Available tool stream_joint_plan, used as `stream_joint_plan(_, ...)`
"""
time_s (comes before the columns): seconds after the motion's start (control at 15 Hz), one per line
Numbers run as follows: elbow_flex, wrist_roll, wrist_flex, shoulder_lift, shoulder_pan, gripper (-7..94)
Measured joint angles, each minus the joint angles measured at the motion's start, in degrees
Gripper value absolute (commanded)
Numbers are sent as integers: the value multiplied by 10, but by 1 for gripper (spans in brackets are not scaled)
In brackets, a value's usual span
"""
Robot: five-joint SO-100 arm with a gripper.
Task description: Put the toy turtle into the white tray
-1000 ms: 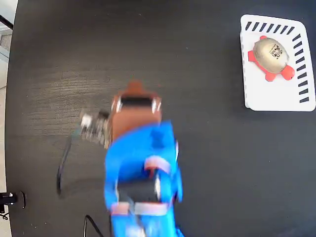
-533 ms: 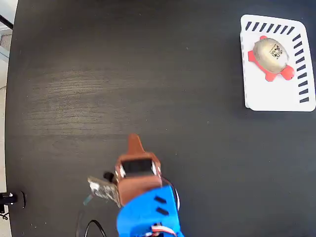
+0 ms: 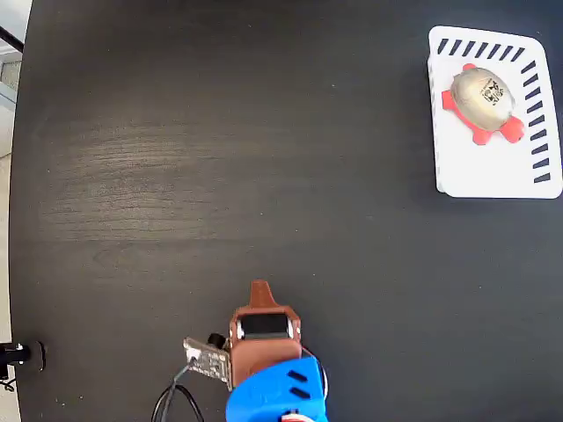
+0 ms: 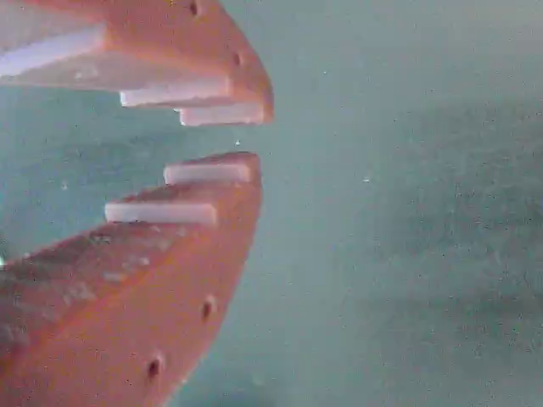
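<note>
Brown two-finger gripper (image 3: 260,290) low in the fixed view, near 6 o'clock, tip aimed toward 12 o'clock. In the wrist view, gripper (image 4: 242,137) fingers nearly together, a narrow gap between the tips, nothing held, only bare surface behind. Behind the fingers, a blue arm (image 3: 277,396) running off the bottom edge, with a small circuit board (image 3: 207,360) and dark cable (image 3: 171,400) at its 9 o'clock side. All around, a black table (image 3: 220,158). Far off toward 2 o'clock, well apart from the gripper, the white tray (image 3: 493,171) with dark slanted slots. Inside it, in the upper part, the toy turtle (image 3: 483,96), shell up, red legs showing.
</note>
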Motion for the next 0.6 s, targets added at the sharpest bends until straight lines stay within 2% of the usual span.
stream_joint_plan(0.6,0,-11,4,11,-5,0)
